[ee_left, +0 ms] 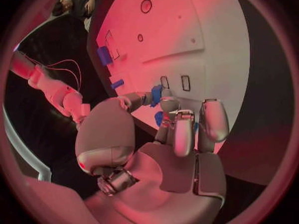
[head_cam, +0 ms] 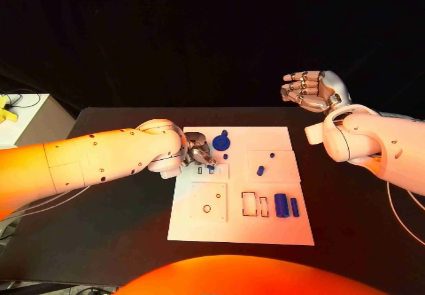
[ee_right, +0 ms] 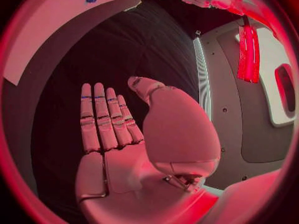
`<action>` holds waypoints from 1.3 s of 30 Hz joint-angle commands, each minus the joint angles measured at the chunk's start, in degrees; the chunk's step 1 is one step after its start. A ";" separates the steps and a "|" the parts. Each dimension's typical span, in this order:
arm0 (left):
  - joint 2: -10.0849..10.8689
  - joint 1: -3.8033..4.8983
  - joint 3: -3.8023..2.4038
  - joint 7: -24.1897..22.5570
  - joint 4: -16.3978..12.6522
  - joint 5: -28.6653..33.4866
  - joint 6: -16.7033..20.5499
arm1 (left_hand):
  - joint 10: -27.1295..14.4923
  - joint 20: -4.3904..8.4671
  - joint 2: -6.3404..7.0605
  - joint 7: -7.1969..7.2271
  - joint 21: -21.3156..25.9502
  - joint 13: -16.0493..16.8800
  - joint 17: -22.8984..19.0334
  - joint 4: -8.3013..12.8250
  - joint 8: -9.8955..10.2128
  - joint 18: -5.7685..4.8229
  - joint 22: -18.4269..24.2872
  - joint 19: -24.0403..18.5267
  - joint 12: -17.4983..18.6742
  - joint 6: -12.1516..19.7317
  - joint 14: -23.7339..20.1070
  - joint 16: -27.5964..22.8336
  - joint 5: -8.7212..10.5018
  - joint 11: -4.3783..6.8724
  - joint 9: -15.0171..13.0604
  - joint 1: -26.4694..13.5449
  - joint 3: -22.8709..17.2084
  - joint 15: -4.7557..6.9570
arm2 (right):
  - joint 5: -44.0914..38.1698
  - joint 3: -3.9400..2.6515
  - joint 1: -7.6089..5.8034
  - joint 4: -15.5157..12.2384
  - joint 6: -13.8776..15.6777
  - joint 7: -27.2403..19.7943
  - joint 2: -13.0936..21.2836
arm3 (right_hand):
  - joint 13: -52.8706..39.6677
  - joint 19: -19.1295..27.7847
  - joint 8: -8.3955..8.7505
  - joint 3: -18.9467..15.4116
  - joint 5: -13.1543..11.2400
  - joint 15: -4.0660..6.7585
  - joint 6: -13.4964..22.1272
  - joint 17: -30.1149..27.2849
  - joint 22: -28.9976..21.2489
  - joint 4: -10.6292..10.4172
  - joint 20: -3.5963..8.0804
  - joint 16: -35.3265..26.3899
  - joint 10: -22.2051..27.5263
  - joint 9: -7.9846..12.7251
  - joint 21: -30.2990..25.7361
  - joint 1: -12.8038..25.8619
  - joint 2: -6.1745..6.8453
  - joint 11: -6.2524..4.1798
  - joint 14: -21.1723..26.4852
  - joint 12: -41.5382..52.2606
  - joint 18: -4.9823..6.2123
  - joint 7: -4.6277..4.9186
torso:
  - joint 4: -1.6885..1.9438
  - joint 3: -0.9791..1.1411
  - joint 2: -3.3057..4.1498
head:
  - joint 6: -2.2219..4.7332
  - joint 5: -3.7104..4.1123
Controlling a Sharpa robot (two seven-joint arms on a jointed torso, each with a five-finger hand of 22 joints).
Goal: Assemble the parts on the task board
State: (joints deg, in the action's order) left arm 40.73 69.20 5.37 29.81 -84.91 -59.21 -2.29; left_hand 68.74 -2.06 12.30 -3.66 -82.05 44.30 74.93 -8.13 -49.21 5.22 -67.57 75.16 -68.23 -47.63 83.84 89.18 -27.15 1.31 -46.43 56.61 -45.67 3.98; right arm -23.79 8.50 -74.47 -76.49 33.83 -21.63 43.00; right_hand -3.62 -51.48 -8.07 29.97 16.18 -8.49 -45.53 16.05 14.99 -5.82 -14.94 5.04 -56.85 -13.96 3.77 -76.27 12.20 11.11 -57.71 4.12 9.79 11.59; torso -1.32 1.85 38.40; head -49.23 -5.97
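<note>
Left robot hand (head_cam: 188,155) pinches a small blue part (ee_left: 156,93) over the board (head_cam: 266,230) near its left edge — keep it upright, align with the slots (ee_left: 174,82), press gently. Right robot hand (head_cam: 312,90) is raised, empty, past the table's far edge.

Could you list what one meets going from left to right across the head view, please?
Left hand over the task board's left edge → round blue part → small blue peg → two upright blue parts → right hand, raised beyond the table.
</note>
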 commanded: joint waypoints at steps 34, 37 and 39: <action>0.10 -1.25 0.11 -0.47 -0.30 -2.09 0.25 | -0.11 0.05 -0.78 0.92 -0.37 -1.12 13.01 11.56 -0.34 -0.49 -0.11 0.57 0.68 -1.22 5.45 0.21 0.03 0.10 -0.18 0.11 -11.77 0.51 | -0.95 0.22 0.14 0.30 -2.96 -0.08 -0.07 | 0.04 0.66 0.68 -0.94 -0.34 -0.68 0.61 -0.94 -1.92 0.40 -0.51 -0.73 0.61 0.43 -0.27 1.34 -0.56 0.42 0.29 -0.57 0.64 3.05 | -0.06 0.00 0.00 | -0.77 0.00; 0.04 -1.40 0.13 -0.46 -0.24 -2.20 0.20 | -0.11 0.05 -0.78 0.92 -0.37 -1.12 13.01 11.56 -0.34 -0.49 -0.11 0.57 0.68 -1.22 5.45 0.21 0.03 0.10 -0.18 0.11 -11.77 0.51 | -1.14 0.23 0.19 0.33 -3.01 -0.14 -0.08 | 0.04 0.72 0.69 -0.98 -0.34 -0.70 0.58 -0.99 -2.02 0.40 -0.53 -0.77 0.64 0.44 -0.27 1.38 -0.58 0.43 0.31 -0.57 0.64 3.07 | -0.06 -0.01 -0.02 | -0.77 0.02; 0.02 -1.47 0.14 -0.46 -0.22 -2.28 0.14 | -0.11 0.05 -0.78 0.92 -0.37 -1.12 13.01 11.56 -0.34 -0.49 -0.11 0.57 0.68 -1.22 5.45 0.21 0.03 0.10 -0.18 0.11 -11.77 0.51 | -1.22 0.24 0.21 0.33 -3.04 -0.17 -0.07 | 0.04 0.74 0.70 -1.00 -0.34 -0.71 0.59 -1.01 -2.05 0.40 -0.54 -0.78 0.65 0.45 -0.27 1.39 -0.59 0.44 0.31 -0.57 0.64 3.07 | -0.06 0.00 -0.01 | -0.77 0.03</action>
State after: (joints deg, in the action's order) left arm 40.86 67.97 5.39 29.71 -85.21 -60.72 -1.74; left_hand 68.83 -1.85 12.13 -3.56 -82.04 43.26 74.92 -8.13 -49.43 5.22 -67.60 75.36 -67.89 -47.74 84.05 89.18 -27.13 1.19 -46.72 56.78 -45.67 4.19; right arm -24.27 8.75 -74.29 -76.21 31.65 -21.45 42.97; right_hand -3.63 -51.05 -7.63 29.32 16.18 -8.90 -45.15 15.10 13.02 -5.53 -15.37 4.38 -56.44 -13.57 3.77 -75.52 11.45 11.52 -57.30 3.90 9.77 11.56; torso -1.38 1.83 38.37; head -50.00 -5.97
